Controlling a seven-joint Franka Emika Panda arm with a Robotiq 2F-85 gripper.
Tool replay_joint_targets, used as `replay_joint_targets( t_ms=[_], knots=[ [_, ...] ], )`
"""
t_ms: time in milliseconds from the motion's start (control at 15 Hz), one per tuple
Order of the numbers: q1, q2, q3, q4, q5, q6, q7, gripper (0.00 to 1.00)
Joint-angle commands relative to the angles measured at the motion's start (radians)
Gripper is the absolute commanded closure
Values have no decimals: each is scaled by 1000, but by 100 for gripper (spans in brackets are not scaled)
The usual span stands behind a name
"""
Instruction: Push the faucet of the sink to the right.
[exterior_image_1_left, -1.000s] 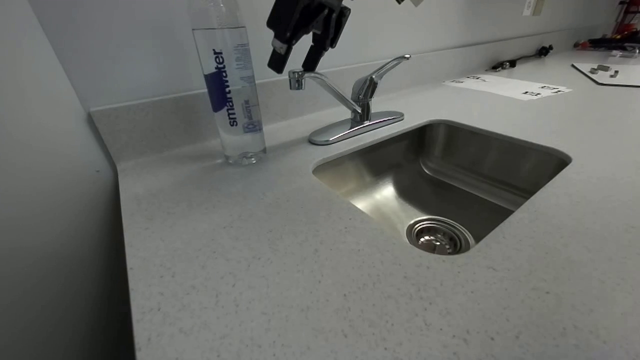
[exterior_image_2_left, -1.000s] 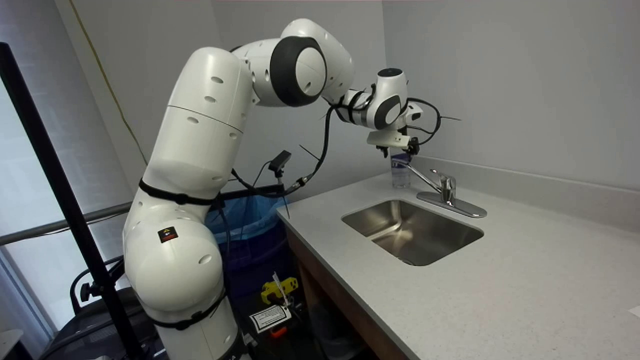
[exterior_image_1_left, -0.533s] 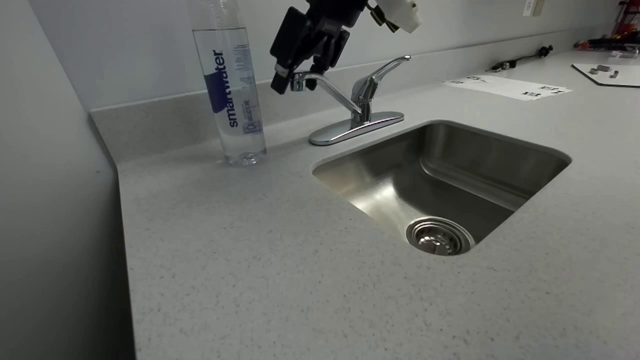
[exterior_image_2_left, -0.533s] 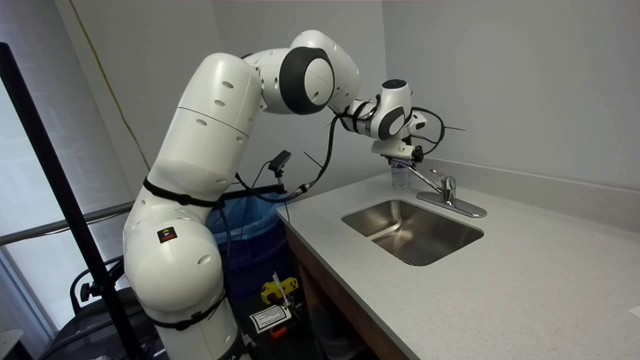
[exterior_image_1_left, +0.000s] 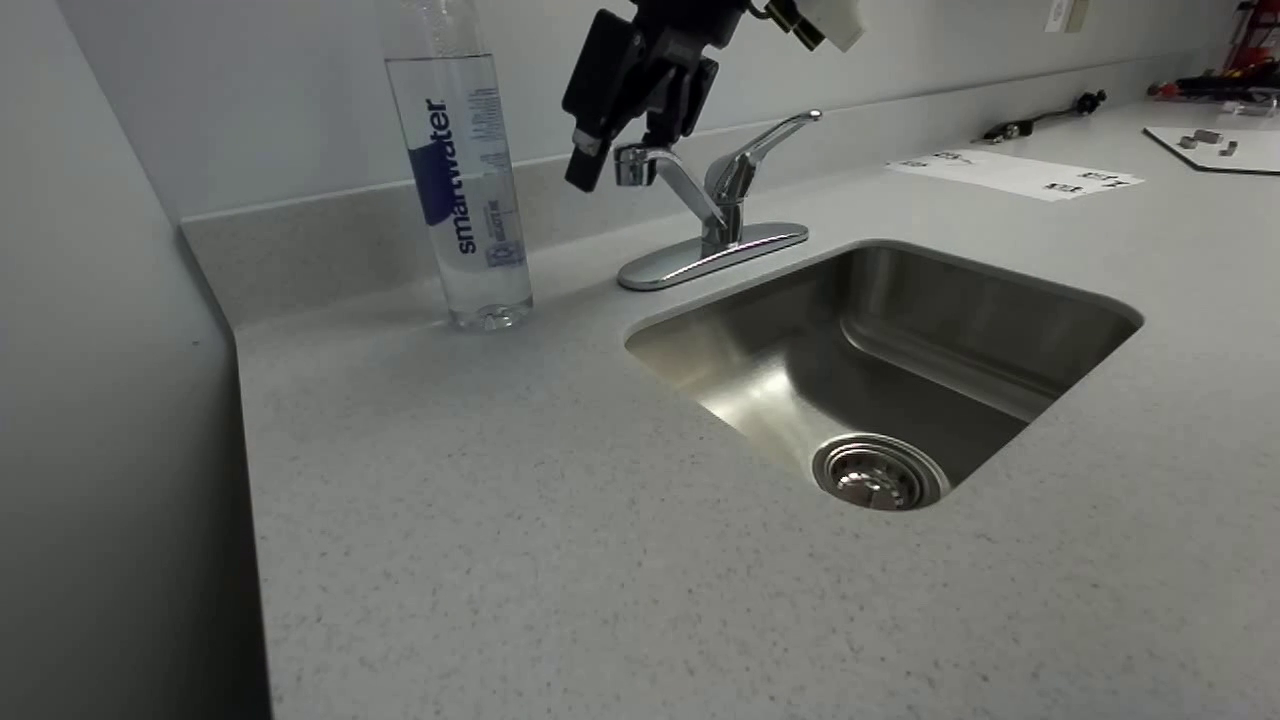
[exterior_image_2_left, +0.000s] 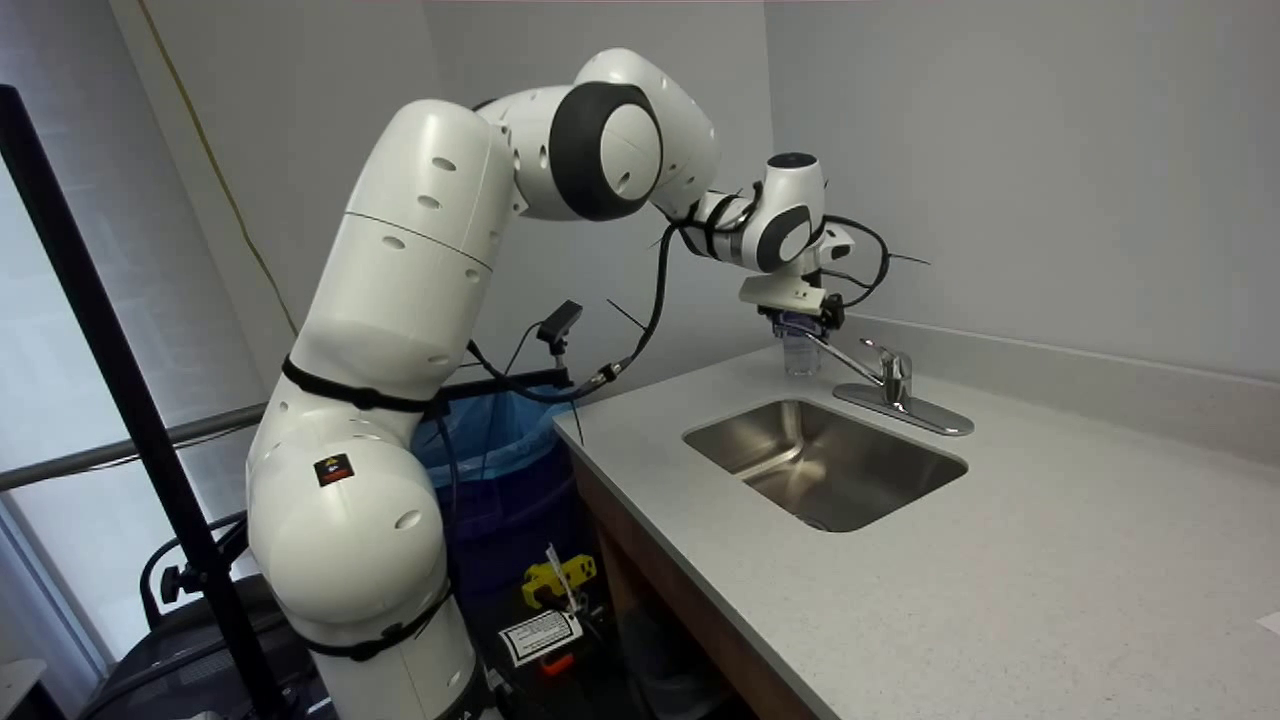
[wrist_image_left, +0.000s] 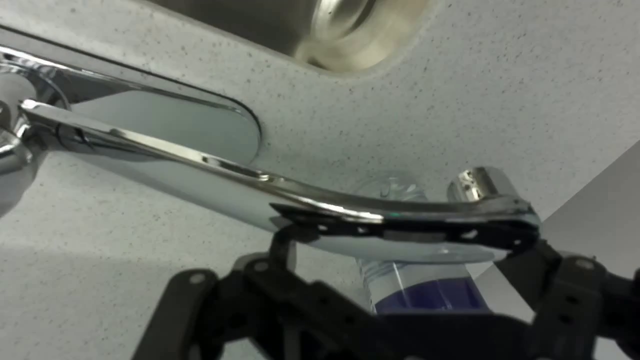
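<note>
In an exterior view, the slim curved spout (exterior_image_1_left: 685, 184) of the small shiny-metal faucet (exterior_image_1_left: 728, 185) stands in the way, just before the spread black two-fingered gripper (exterior_image_1_left: 623, 157); whether they touch, I cannot tell. On the left side of this view, the tall clear bottle (exterior_image_1_left: 465, 200) with blue label limits the passage, and behind rises the pale grey wall (exterior_image_1_left: 900, 60). Over the rectangular stainless-steel sink (exterior_image_1_left: 960, 300), a hand could pass.

The faucet (exterior_image_1_left: 728, 188) is glossy metal, the sink (exterior_image_1_left: 880, 370) satin.

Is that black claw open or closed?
Open: the wrist view shows the gripper with fingers apart, the faucet spout across the gap.
</note>
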Motion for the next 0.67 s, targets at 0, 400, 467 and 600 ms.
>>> replay_joint_targets(
  t_ms=[0, 400, 467, 600],
  knots=[
    [-15, -90, -12, -115, -5, -83, 25, 0],
    [-26, -190, -40, -231, -10, -111, 37, 0],
    [-27, -208, -45, -254, -11, -113, 42, 0],
    [-33, -247, -54, -304, -11, -111, 44, 0]
  ],
)
